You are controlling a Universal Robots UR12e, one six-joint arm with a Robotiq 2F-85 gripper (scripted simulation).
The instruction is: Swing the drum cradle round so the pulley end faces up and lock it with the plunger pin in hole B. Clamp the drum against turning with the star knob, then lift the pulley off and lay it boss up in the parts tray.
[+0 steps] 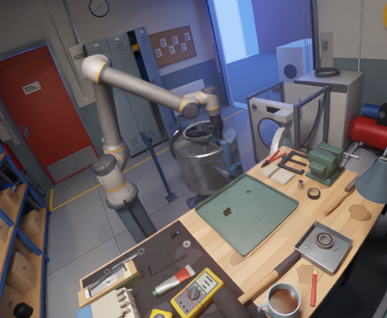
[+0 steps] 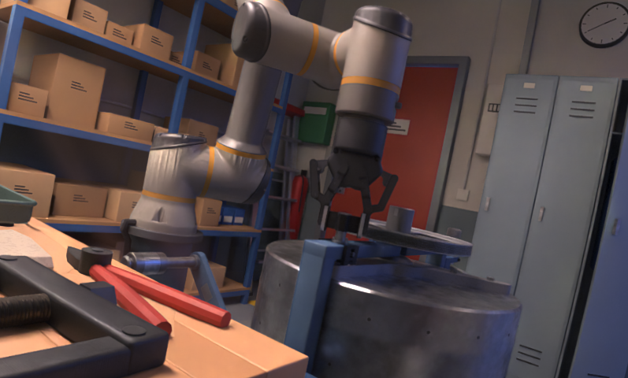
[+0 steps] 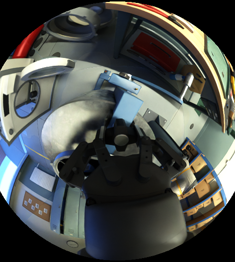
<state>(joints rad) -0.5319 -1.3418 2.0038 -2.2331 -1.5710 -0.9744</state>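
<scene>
My gripper (image 2: 344,224) points straight down over the top of the blue cradle arm (image 2: 315,285), at the rim of the steel drum (image 2: 392,309). The black star knob (image 3: 121,139) on top of that arm sits between its open fingers. The drum (image 1: 201,156) stands upright in the cradle with the pulley end up. The flat grey pulley (image 2: 415,236) with its short raised boss (image 2: 400,216) lies on top of the drum, just right of the gripper. The grey parts tray (image 1: 323,247) sits on the near right of the workbench and holds a bearing ring. The plunger pin is not clearly visible.
Behind the drum stand grey lockers (image 1: 127,81) and a red door (image 1: 40,109). An opened washing machine frame (image 1: 288,116) stands to its right. The wooden bench holds a green tray (image 1: 247,211), a green vise (image 1: 326,162), red-handled cutters (image 2: 157,295) and a black clamp.
</scene>
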